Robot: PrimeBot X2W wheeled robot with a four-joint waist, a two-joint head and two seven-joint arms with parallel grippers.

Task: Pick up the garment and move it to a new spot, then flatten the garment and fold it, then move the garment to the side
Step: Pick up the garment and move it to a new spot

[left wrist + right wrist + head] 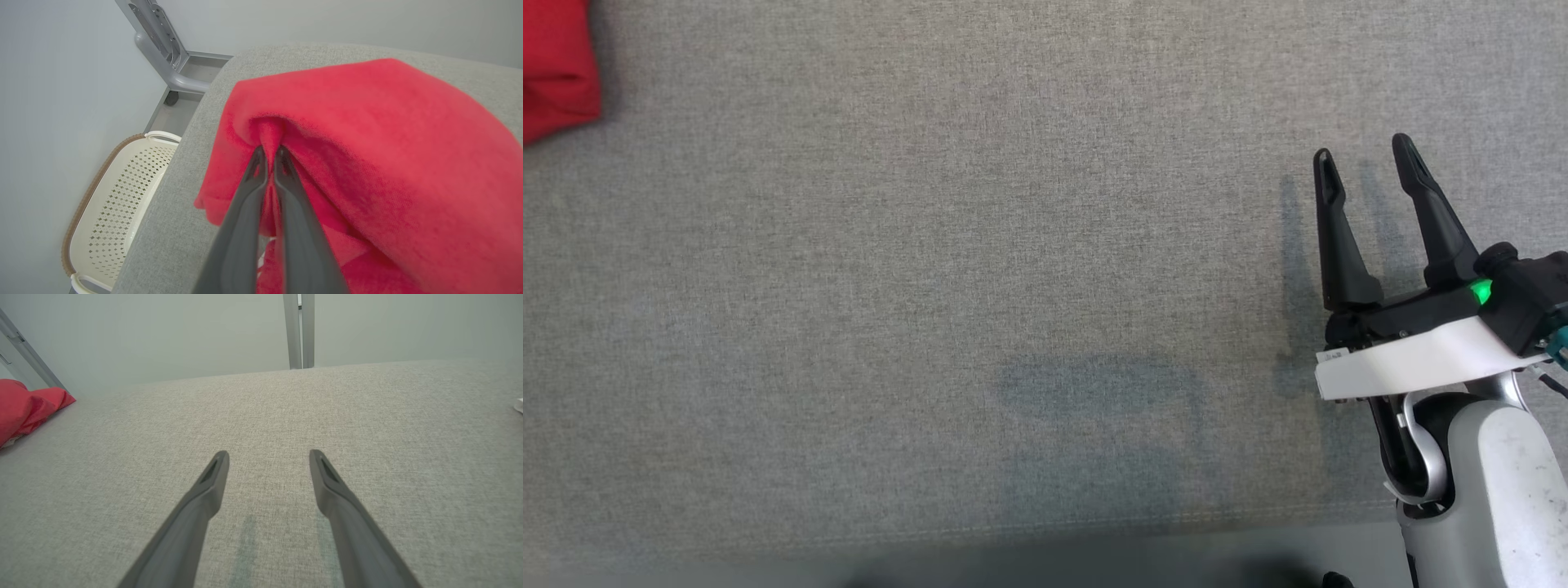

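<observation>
Pinching a fold of the red garment (367, 143), the left claw (269, 153) is closed right down, both fingers pressed together with red cloth squeezed between the tips. Garment sits bunched at the far left of the grey table (947, 245), close to the edge, with a white perforated basket (122, 183) down below that edge. In the head view a red corner of it shows at upper left. Right claw (1364, 149) hangs over the right side of the table, jaws spread wide, nothing in them, well apart from the garment. Key relation: the garment is at the left arm, and the bare middle of the table lies to its right, between the two claws, so the carry probably goes rightward toward the centre. Left arm is nearer by far; the right one would have to cross the whole table. Garment's long axis: cannot tell, too crumpled. Risk, as a guess: it's a thin pinch, so the cloth could slip on the lift.
</observation>
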